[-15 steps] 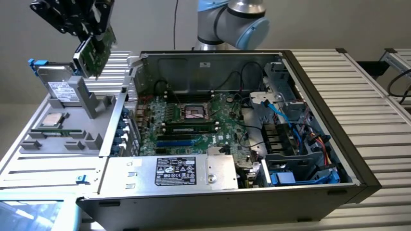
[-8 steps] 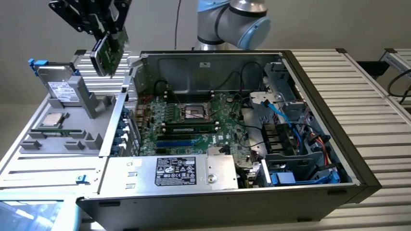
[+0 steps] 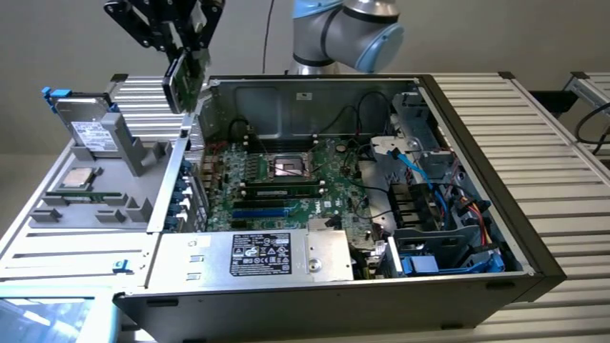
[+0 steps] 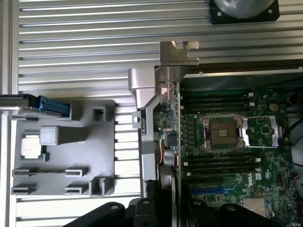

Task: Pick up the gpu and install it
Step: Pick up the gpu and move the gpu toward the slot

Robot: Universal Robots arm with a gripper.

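**A:** In the exterior view the gripper (image 3: 186, 51) is up high, shut tight on the gpu (image 3: 184, 86). The card hangs down on its edge, over the case wall (image 3: 188, 146) on the exterior view's left.

**B:** Is it in the computer yet?

**A:** No. It is in the air, well above the motherboard (image 3: 286, 168). I think it could bump that metal wall if it came down too far to the side.

**B:** And the wires?

**A:** The black cables (image 3: 367, 114) are farther in, so I worry less about them.

**B:** What about the wrist view?

**A:** There the gpu (image 4: 169, 142) looks thin as a line, pinched in the gripper (image 4: 163, 203). Its silver bracket (image 4: 177, 56) sits right by the case wall (image 4: 147, 142). The motherboard (image 4: 236, 137) is on one side and the grey tray (image 4: 61, 142) is on the other.

**B:** So what could go wrong?

**A:** I think the bracket could catch on that wall. Or the card could tip in the grip and miss where it should go.
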